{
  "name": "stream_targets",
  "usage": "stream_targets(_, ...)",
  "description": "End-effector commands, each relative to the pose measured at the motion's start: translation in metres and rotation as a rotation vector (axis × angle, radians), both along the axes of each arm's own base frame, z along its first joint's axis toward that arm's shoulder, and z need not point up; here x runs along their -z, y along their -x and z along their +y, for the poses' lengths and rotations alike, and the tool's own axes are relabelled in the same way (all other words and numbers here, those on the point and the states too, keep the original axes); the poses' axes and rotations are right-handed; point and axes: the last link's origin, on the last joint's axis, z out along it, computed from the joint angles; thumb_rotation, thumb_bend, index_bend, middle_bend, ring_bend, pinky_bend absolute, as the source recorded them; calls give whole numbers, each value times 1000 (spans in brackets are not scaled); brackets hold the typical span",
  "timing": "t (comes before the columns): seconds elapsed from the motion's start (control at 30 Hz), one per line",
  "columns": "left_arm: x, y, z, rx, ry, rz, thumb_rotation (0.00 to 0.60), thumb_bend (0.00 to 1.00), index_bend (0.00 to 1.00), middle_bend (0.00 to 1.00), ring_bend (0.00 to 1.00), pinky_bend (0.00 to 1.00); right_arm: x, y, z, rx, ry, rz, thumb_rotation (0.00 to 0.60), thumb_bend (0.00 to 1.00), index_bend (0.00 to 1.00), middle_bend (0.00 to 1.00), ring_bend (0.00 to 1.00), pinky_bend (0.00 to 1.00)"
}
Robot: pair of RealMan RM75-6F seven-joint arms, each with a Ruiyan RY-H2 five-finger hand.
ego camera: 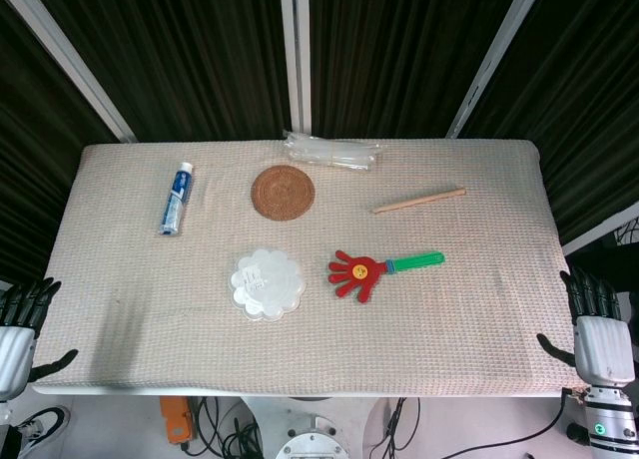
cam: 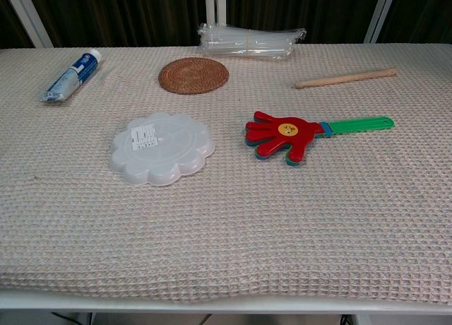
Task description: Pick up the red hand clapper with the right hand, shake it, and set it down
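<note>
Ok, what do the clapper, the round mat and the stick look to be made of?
Red hand clapper: apparently moulded plastic, smooth with a slight sheen, with a green handle. Round mat: looks like woven rattan or similar fibre, brown with a coiled texture and matte finish. Stick: probably plain unfinished wood, pale tan and matte.

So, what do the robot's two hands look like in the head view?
Both the left hand and the right hand have a light grey, boxy palm shell with black fingers and a black thumb. Below the right hand, a silver wrist section carries a small green mark. The chest view shows neither hand.
</note>
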Motion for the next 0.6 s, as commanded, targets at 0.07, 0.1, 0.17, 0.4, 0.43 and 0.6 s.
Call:
stream_targets(0.07, -1, 0, -1, -2, -1, -1, 600, 102, 44, 20, 0, 31, 1, -9, -15, -33, -34, 35, 600, 51, 0, 0, 0, 0)
stream_targets(0.1, -1, 0, -1, -2, -1, -1, 600, 102, 44, 20, 0, 31, 1, -12, -19, -42, -46, 46, 600, 51, 0, 0, 0, 0)
stream_targets(0.17, -1, 0, -1, 0, -2, -2, 600, 102, 44, 20, 0, 31, 2, -21, -32, -62, -77, 68, 600, 51, 0, 0, 0, 0)
stream_targets(0.4, 1, 1, 0, -1, 6, -5, 600, 102, 44, 20, 0, 31, 13, -61, -84, -102, -250, 98, 600, 60, 0, 0, 0, 0)
stream_targets(0.43, 1, 0, 1, 0, 7, -3, 600, 102, 44, 20, 0, 31, 15, -68, -91, -108, -278, 108, 600, 61, 0, 0, 0, 0)
stream_targets(0.6, 2, 1, -1, -2, 8, -8, 600, 102, 44, 20, 0, 31, 36, -107, -124, -151, -412, 165, 600, 66, 0, 0, 0, 0)
